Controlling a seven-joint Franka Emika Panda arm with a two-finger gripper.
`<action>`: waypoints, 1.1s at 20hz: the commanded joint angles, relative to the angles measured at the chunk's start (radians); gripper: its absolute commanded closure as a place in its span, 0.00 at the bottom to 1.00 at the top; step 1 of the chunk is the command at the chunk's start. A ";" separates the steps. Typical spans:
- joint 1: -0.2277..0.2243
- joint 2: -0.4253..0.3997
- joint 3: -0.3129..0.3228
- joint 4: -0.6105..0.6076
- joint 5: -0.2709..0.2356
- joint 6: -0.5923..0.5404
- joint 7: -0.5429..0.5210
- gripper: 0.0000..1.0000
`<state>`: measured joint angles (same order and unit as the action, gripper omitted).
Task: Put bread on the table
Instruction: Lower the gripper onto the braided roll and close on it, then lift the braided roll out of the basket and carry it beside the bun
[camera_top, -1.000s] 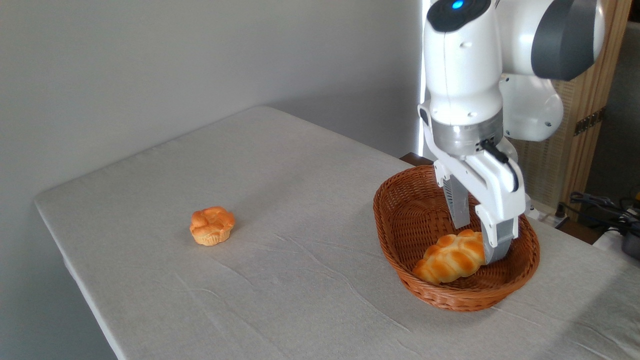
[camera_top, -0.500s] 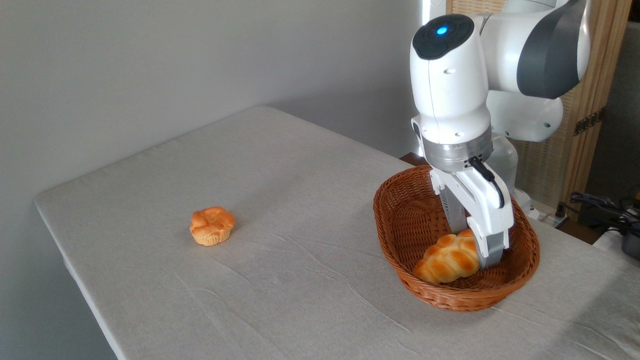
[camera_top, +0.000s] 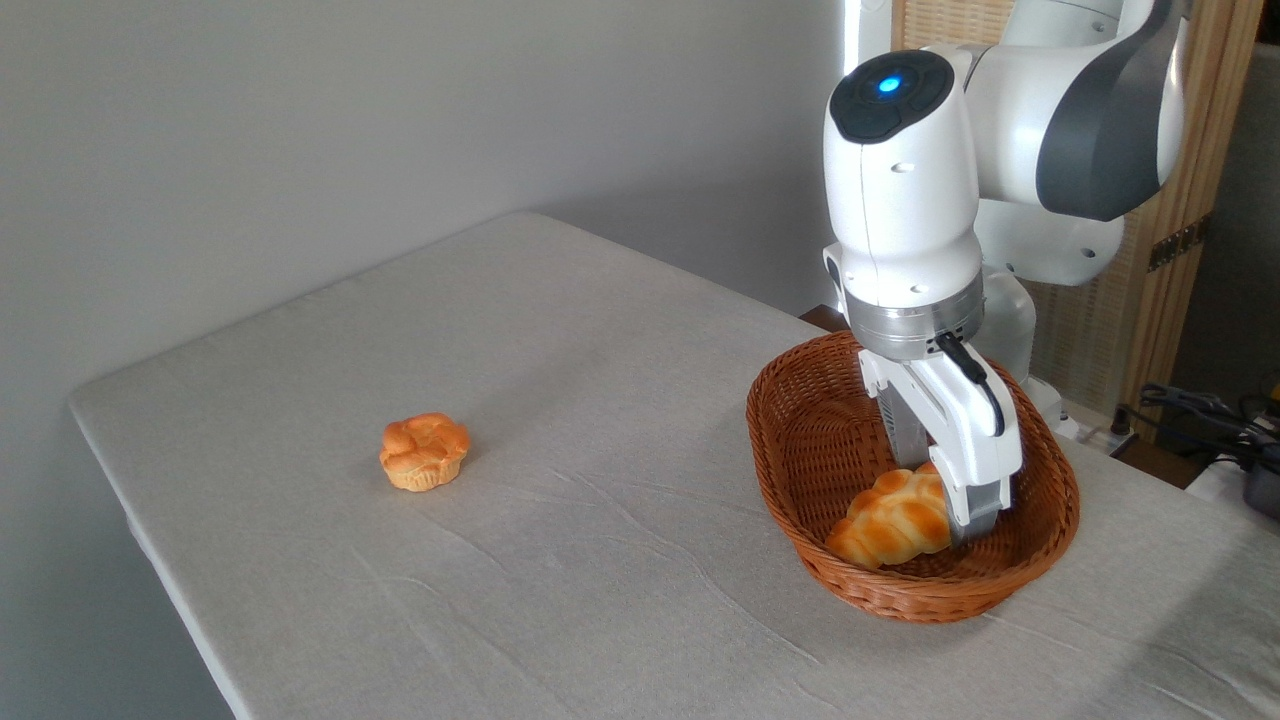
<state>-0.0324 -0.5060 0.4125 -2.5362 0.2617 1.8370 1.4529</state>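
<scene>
Camera view from the fixed position shows the brown wicker basket (camera_top: 800, 470) sitting on the tabletop (camera_top: 560, 400), which is covered in a light grey-beige, slightly wrinkled cloth. Inside the basket, toward its near end, lies the bread (camera_top: 890, 520), a braided golden-orange loaf with paler seams, its tapered end pointing at the basket's near-left wall. The white arm reaches down into the basket from above, and the claw (camera_top: 945, 500) sits at the loaf's far-right end. One finger stands behind the bread, deeper in the basket, and the other comes down in front of it on the right, covering that end of the loaf. The fingers straddle the bread closely, but I cannot tell whether they are pressing on it or only bracketing it. The loaf looks to rest on the basket floor. Well apart from the basket, out on the bare cloth to its left, sits a small round flower-shaped bun (camera_top: 424, 452). Behind the basket, past the tabletop's far edge, some dark cables (camera_top: 1200, 405) lie near a wooden slatted panel (camera_top: 1165, 270)
</scene>
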 joint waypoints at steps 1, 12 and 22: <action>-0.011 0.009 0.014 0.001 -0.004 0.018 0.026 0.92; -0.017 0.011 -0.033 0.057 -0.038 -0.043 0.032 0.98; -0.191 0.277 -0.149 0.606 -0.081 -0.424 0.017 0.96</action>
<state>-0.1588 -0.3616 0.2527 -2.1265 0.1960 1.5008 1.4607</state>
